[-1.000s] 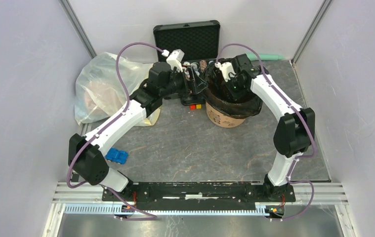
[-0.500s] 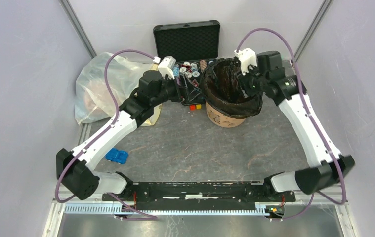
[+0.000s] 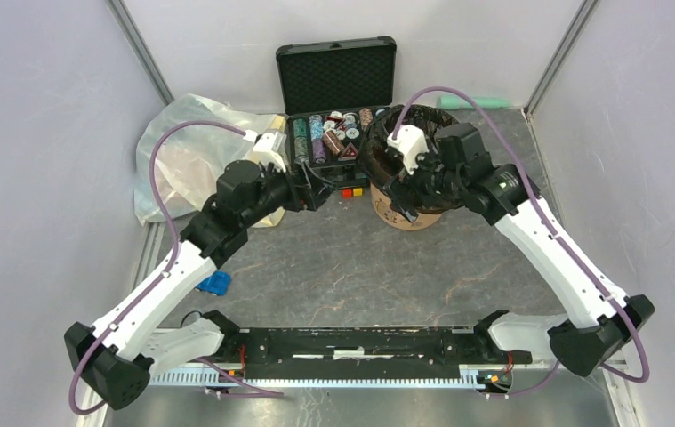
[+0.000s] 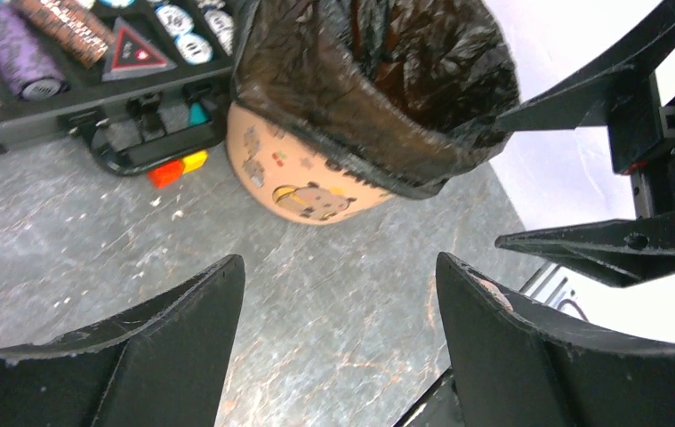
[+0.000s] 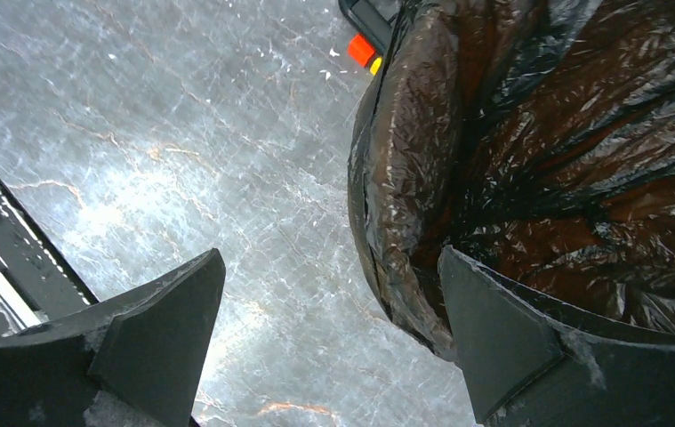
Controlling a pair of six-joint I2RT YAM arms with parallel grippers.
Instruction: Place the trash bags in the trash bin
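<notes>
The trash bin [image 3: 402, 216] is a peach-orange bucket standing at the back middle of the table. The glossy black trash bag [image 3: 376, 147] lines its inside and folds out over the rim. My right gripper [image 3: 402, 189] hangs open over the bin's near-left rim. In the right wrist view, one finger [image 5: 502, 329] is above the bag [image 5: 538, 133] and the other above bare table, and nothing is gripped. My left gripper [image 3: 316, 189] is open and empty, left of the bin. Its wrist view looks past its fingertips [image 4: 340, 262] to the lined bin [image 4: 307, 182].
An open black case of chips [image 3: 338, 80] stands behind and left of the bin, with small red and yellow blocks [image 3: 351, 191] in front of it. A big translucent bag [image 3: 182, 151] fills the back left. A blue toy [image 3: 216, 283] lies near the left arm.
My right gripper has opened and risen over the bin. My left arm has drawn back from the bin, towards the near left.
</notes>
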